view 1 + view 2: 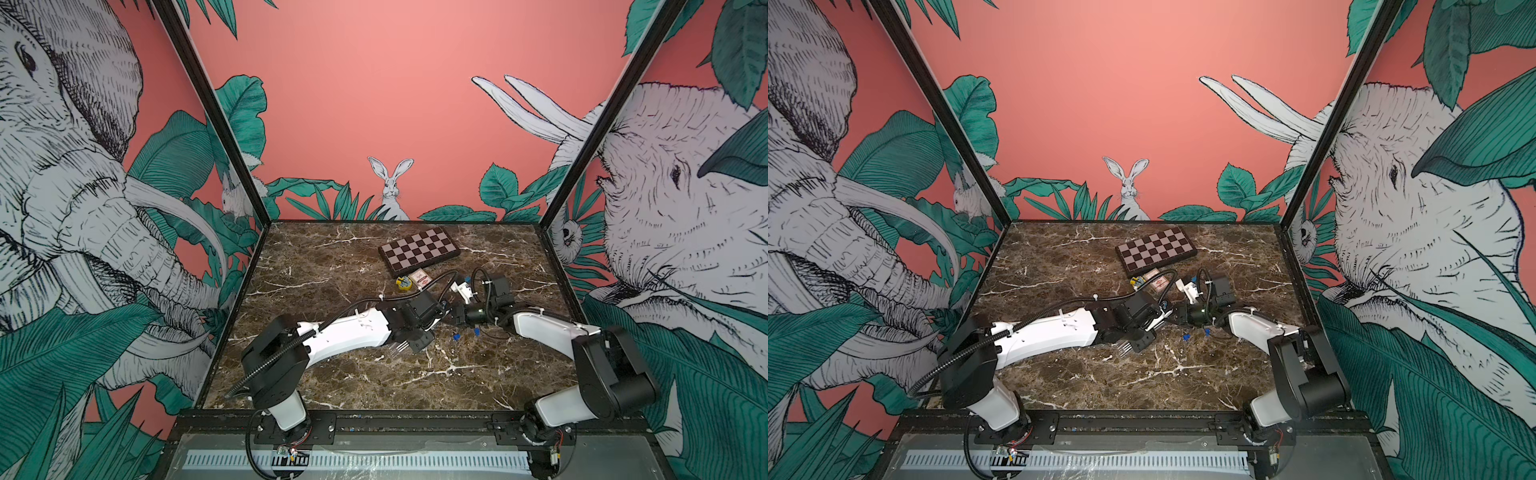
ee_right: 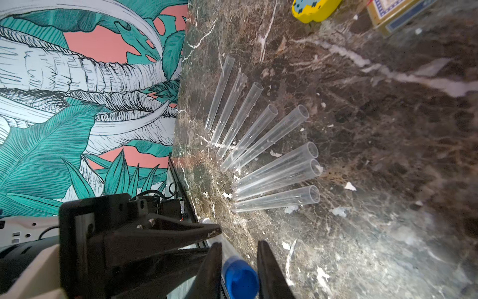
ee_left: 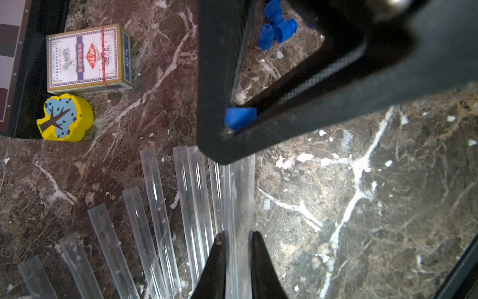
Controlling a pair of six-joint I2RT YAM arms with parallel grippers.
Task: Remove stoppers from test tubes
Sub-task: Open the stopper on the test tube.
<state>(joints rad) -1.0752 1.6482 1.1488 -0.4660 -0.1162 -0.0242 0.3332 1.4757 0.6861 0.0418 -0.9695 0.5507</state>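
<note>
Stopper, bright blue, is pinched between the right gripper's closed jaws at the end of a clear test tube. The left gripper clamps that tube tight. Eight open tubes lie fanned on the marble table, with loose stoppers nearby.

Shows marble table with chessboard at back, yellow block and card box just before it. Shows left arm and right arm almost meeting mid-table, blue stoppers lying nearby, clear tubes poking from under left arm
</note>
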